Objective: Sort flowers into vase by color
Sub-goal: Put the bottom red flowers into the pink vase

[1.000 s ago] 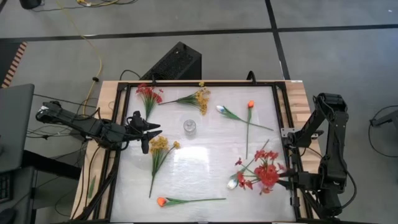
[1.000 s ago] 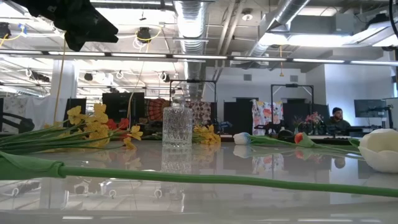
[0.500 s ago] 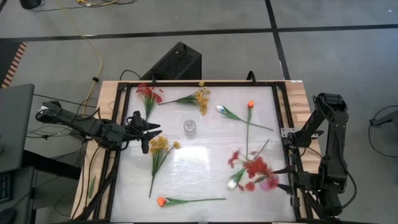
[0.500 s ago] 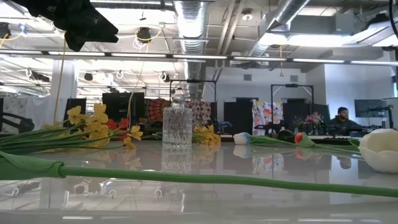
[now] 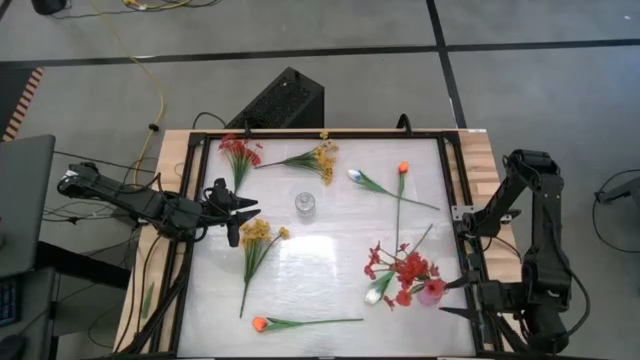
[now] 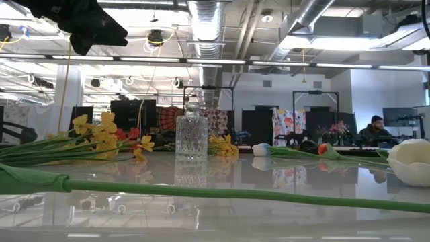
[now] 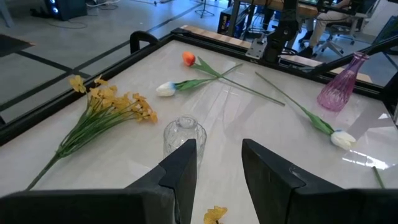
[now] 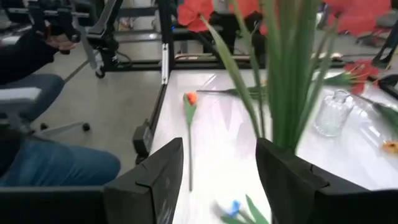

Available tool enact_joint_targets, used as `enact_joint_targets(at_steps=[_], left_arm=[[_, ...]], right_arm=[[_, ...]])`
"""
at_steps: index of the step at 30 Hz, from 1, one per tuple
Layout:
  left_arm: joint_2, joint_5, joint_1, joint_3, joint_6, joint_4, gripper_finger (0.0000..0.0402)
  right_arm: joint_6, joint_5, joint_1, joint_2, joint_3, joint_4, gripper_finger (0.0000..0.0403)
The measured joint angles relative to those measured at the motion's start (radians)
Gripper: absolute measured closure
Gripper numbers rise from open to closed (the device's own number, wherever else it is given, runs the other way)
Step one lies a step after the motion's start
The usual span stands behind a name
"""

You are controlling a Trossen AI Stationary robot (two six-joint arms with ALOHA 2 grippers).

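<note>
Right end effector (image 8: 217,180) stands released just short of blurred green stems (image 8: 273,81), red blossoms (image 8: 199,12) cut off above.

Red blossom sprays (image 5: 404,268) in pink vase (image 5: 431,291), lower right; more red sprays (image 5: 238,152) upper left. Yellow sprays (image 5: 322,158) top centre, orange tulip bud (image 5: 403,168), white tulip bud (image 5: 354,175), clear cut-glass vase (image 5: 304,204) mid-frame.

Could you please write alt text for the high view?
A white table seen from above holds scattered flowers, with red sprays standing in a pink vase near the right hand, which is open. The left hand waits by yellow sprays and a clear glass vase.
</note>
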Motion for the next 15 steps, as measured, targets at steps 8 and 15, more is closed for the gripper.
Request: enact_joint_targets(at_steps=[8, 15], left_arm=[[0.000, 0.000, 0.000, 0.000, 0.000, 0.000, 0.0285], [0.000, 0.006, 0.000, 0.000, 0.000, 0.000, 0.0285]], right_arm=[[0.120, -0.282, -0.117, 0.000, 0.166, -0.297, 0.0182], [0.178, -0.480, -0.192, -0.001, 0.274, -0.472, 0.0182]])
